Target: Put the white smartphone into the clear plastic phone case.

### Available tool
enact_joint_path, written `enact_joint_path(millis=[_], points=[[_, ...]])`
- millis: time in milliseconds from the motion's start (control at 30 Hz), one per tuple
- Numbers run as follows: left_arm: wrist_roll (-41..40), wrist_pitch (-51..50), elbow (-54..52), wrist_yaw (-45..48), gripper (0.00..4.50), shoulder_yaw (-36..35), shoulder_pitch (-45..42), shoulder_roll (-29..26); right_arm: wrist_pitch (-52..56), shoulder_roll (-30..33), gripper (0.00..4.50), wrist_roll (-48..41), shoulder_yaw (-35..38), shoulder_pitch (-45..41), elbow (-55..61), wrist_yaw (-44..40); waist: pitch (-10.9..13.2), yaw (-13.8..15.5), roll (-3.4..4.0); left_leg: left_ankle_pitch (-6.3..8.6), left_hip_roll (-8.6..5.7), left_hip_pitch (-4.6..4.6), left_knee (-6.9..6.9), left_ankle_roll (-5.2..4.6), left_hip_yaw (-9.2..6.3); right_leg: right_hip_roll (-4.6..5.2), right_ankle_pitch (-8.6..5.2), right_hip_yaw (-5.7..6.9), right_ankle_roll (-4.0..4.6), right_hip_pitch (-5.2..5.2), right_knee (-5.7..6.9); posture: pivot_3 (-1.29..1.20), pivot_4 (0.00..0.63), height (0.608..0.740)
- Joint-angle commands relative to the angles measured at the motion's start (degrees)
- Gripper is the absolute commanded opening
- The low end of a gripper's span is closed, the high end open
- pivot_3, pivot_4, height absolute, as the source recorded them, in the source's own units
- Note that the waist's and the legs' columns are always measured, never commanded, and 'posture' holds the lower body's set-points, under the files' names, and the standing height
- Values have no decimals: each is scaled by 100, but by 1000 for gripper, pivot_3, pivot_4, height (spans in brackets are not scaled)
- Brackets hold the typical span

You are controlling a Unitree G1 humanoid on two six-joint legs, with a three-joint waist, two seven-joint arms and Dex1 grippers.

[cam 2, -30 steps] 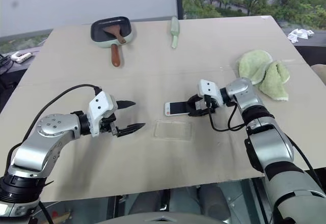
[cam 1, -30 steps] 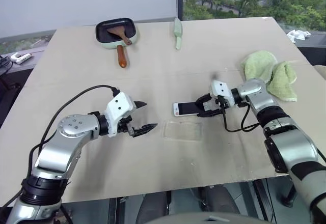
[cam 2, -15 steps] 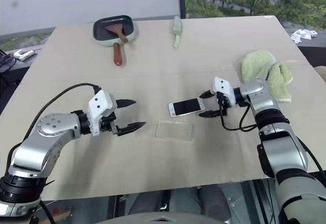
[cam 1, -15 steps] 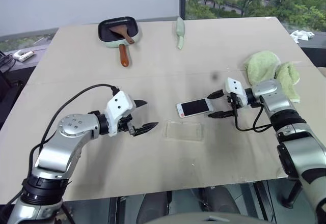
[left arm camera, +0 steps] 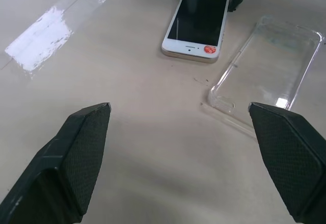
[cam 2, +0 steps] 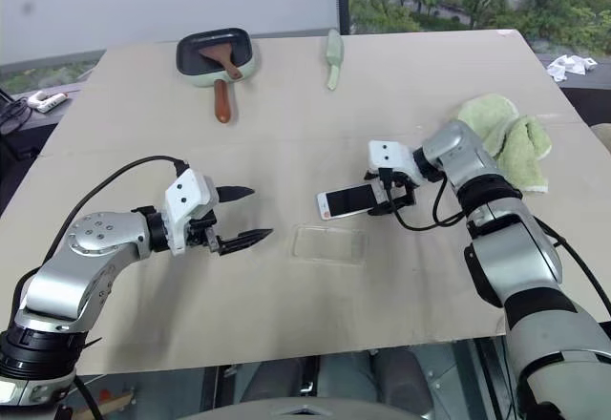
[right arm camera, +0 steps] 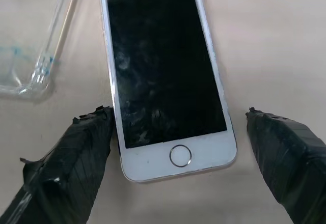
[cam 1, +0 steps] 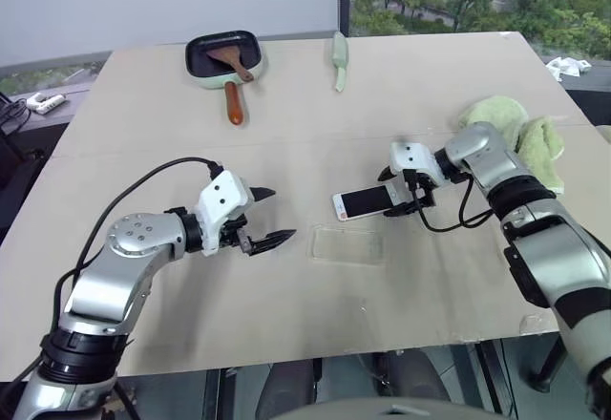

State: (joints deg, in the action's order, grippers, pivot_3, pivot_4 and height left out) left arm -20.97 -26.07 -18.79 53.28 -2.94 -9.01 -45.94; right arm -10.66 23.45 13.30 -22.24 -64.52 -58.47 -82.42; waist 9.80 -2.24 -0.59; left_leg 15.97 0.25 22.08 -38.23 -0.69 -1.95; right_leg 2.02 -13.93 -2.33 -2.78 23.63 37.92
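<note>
A white power strip [cam 1: 40, 107] lies off the far left edge of the worktop [cam 1: 153, 134], on a darker surface. Toward the far side of the worktop sits a pale green square pan [cam 1: 221, 56] with a wooden handle, a wooden spatula [cam 1: 227, 60] resting inside it. Just to its right lies a pale green utensil [cam 1: 337, 60].

Nearer the robot, the left end effector [cam 1: 270, 218] hovers above the worktop with its two black fingers spread wide apart and nothing between them. It points toward the middle of the worktop, and the left wrist view looks along it toward both task items.

To its right, the clear plastic phone case [cam 1: 346, 244] lies flat on the worktop with its open side up, apart from the left end effector. Just beyond it, near but not touching, the white smartphone [cam 1: 363, 203] lies flat with its black screen facing up. A small red mark shows at its left end, and its home button is at the end nearest the right arm.

The right end effector [cam 1: 400, 192] sits at that right-hand end of the smartphone, angled down. Its fingers [right arm camera: 86, 152] are apart, one on either side of the home-button end. One finger stands very close to the phone's edge and the other is clearly off it, so the phone is not clamped.

Farther right, a crumpled light green towel [cam 1: 535, 143] rests near the worktop's right edge, partly behind the right arm.
</note>
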Motion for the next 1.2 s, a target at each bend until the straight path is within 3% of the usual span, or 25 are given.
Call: enact_joint_path(millis=[33, 133, 200, 300, 867, 1200], points=[[-8, 83, -112, -27, 4500, -223, -4, -95, -230, 100, 4443, 406, -344, -44, 73, -72, 0, 10, 0, 0, 0, 0, 0, 0, -1, 0, 0, 1, 0, 0, 0, 0, 150, 740], [-3, 80, -124, -47, 4500, -225, 12, -95, -252, 152, 4443, 648, -568, -50, 276, 17, 0, 12, 0, 0, -1, 0, 0, 0, 0, 1, 0, 0, 0, -1, -1, 0, 150, 740], [3, 78, -124, -58, 4500, -218, 5, -84, -56, 173, 3922, 617, -613, 8, 446, -168, -2, 20, -3, 0, -2, -1, -1, 0, -1, 2, 0, 1, 0, -3, -1, 0, 150, 740], [21, 90, -111, -68, 4500, -197, -18, -68, 63, 288, 2721, 664, -720, 67, 535, -347, -2, 23, -3, 0, -4, -3, -5, 0, -1, 3, 0, 1, 0, -6, 2, 0, 150, 740], [126, 168, -32, -77, 4500, -73, -95, 58, 707, 636, 2706, 223, -454, 261, 1043, -514, -2, 161, -3, 0, -8, 1, -6, 0, -5, 5, 0, 7, 0, -6, -1, 0, 150, 740], [118, 165, -56, -90, 4500, 8, -97, 146, 1361, 1498, 2706, -424, 298, 982, 2548, -339, 0, 149, -3, 0, -10, 13, -6, -1, -8, 8, 0, 11, 0, 0, -8, 0, 150, 740]])
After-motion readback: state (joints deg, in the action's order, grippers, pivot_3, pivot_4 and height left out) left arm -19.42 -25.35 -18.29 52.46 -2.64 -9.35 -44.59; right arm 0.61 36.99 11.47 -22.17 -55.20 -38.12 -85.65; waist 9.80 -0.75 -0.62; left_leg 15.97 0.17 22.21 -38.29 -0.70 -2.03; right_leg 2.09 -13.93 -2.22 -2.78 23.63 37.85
